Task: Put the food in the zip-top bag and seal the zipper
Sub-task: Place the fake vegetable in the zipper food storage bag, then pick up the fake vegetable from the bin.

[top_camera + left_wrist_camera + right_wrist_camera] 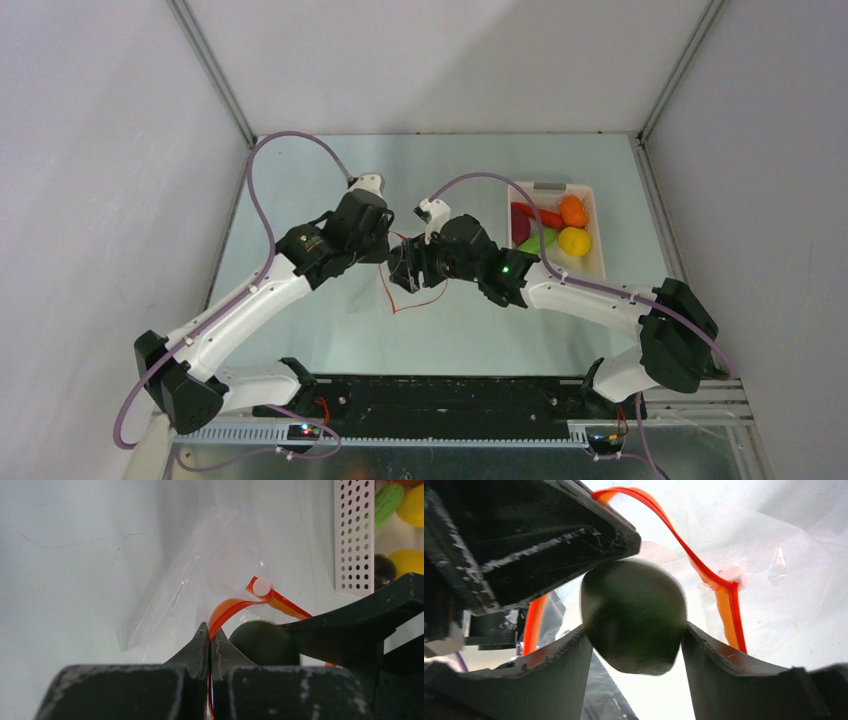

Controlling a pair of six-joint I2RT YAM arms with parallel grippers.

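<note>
The clear zip-top bag [200, 555] lies floppy at mid-table, and it also shows in the top view [425, 290]. My left gripper [209, 635] is shut on its orange-red zipper [235, 607] and holds the mouth edge up; in the top view the left gripper [385, 245] is just left of the right one. My right gripper [634, 645] is shut on a dark-green piece [634, 615] at the bag's mouth, with the zipper [704, 570] curving round it. That piece [262, 642] sits right beside the left fingers. The right gripper [405, 268] shows in the top view.
A white slotted basket [550, 187] stands right of the bag. It holds an orange [573, 210], a lemon [574, 241], a red chili [545, 216] and a green piece [537, 240]. Its perforated wall [354, 535] is near the right arm.
</note>
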